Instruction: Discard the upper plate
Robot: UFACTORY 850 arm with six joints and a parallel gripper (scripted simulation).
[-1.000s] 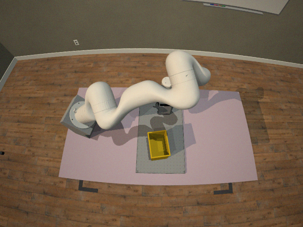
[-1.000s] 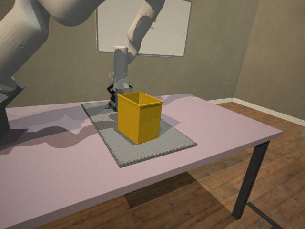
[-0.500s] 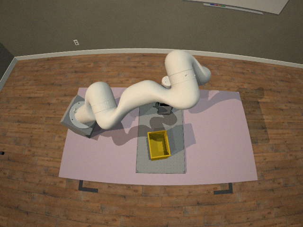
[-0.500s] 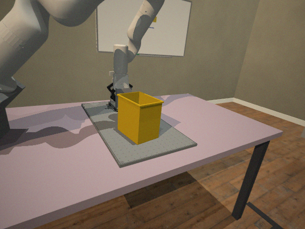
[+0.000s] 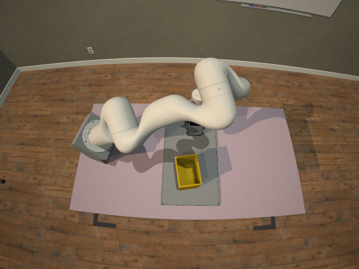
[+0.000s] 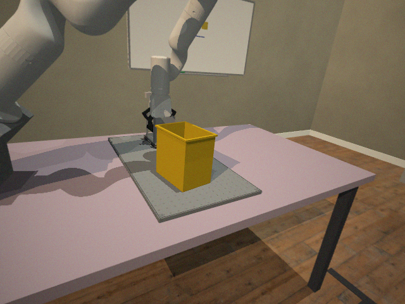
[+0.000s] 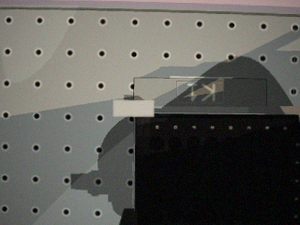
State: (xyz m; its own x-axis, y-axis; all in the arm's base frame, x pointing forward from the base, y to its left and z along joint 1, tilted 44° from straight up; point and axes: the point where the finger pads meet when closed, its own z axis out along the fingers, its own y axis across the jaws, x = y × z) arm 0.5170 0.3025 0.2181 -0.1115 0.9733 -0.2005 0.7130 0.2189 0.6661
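In the wrist view the upper black 96-well plate point(image 7: 216, 173) fills the lower right. It sits just over the clear rack K1 point(image 7: 155, 96), whose label shows behind it. The lower plate is hidden beneath it. My gripper point(image 6: 159, 118) stands upright over the rack point(image 5: 194, 130) at the far end of the grey perforated board point(image 5: 189, 196) point(image 6: 196, 199) point(image 7: 47, 70). It is shut on the upper plate point(image 5: 192, 124), and its fingertips are hidden behind the bin in the exterior view. The yellow plastics bin W1 point(image 5: 188, 171) point(image 6: 185, 155) stands upright and empty on the board, in front of the rack.
The board lies on a pink table top point(image 5: 254, 174) point(image 6: 278, 163). My arm's base point(image 5: 92, 139) is at the table's left, and the arm arches over the board's far end. A small white tab point(image 7: 133, 108) sits at the rack's left corner.
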